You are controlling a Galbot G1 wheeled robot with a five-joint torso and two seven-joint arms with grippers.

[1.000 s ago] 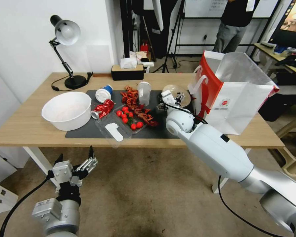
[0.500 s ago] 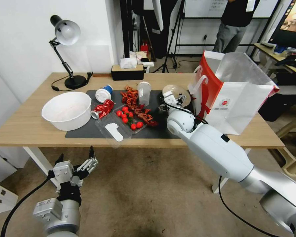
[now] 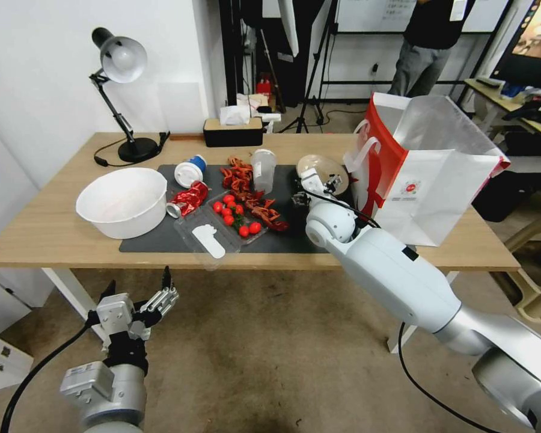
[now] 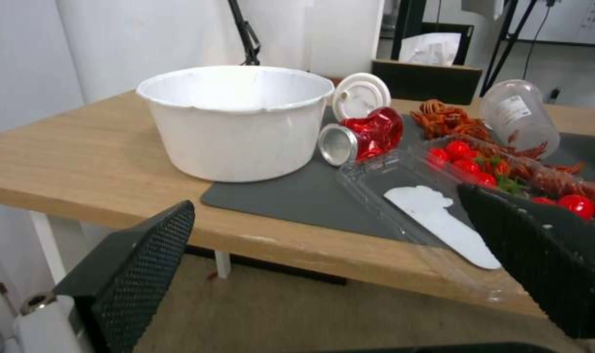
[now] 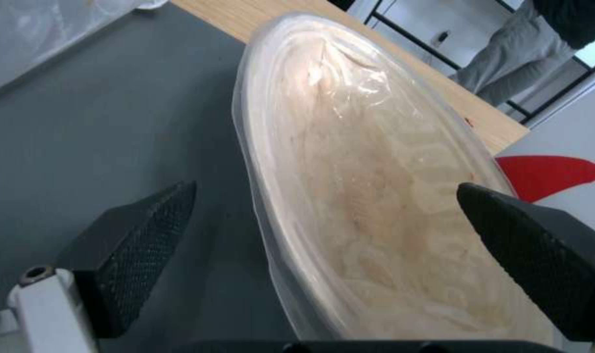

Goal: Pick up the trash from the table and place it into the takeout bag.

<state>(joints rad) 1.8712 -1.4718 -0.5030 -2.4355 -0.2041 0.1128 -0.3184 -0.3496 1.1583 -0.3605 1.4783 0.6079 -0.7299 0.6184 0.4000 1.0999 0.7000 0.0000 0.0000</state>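
1. The left gripper (image 3: pixel 139 299) hangs in front of the near table edge on the left, fingers spread wide and holding nothing; it sits where it was a second ago.
2. On the dark grey mat (image 3: pixel 156 240) of the light-wood table (image 3: pixel 36 231), from near to far: an open clear clamshell (image 3: pixel 207 237) with cherry tomatoes (image 3: pixel 234 213), a crushed red can (image 3: pixel 188 199) on its side, and a blue-and-white lidded cup (image 3: pixel 189 171) tipped over.
3. The right gripper (image 3: pixel 318 183) reaches over the mat's right end, fingers wide apart and gripping nothing, straddling the near rim of the beige paper bowl (image 5: pixel 375 196). The bowl is shallow, lined with wrinkled clear film. The gripper has edged slightly toward the bowl since a second ago.
4. Just right of the bowl stands the white takeout bag (image 3: pixel 439 186), red-sided, mouth open, unmoved.
5. A clear plastic cup (image 3: pixel 263 169) stands left of the bowl.
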